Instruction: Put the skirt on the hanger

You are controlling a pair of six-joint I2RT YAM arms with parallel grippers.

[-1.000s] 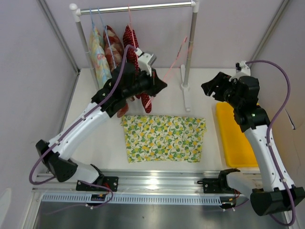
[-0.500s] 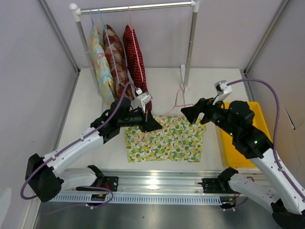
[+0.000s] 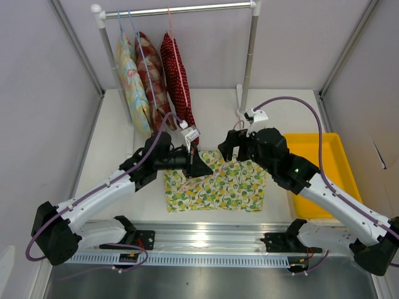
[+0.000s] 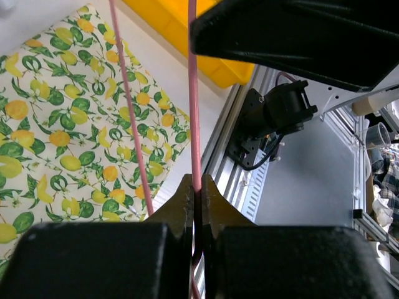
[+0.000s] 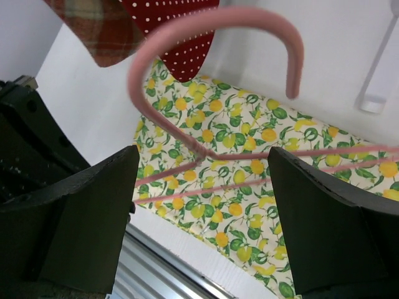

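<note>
Skirt (image 3: 215, 187) lay flat on the tabletop (image 3: 212, 112), below both claws and untouched. Our left claw (image 4: 196, 187) was pressed together on one wire of the hanger (image 4: 193, 112), holding it well above the print. To its right, our right claw (image 5: 202, 180) stood spread, with the hook and neck ahead of it, gripping nothing. We judged the step would go best with the left pinch firm and the right closing squarely on the neck.
</note>
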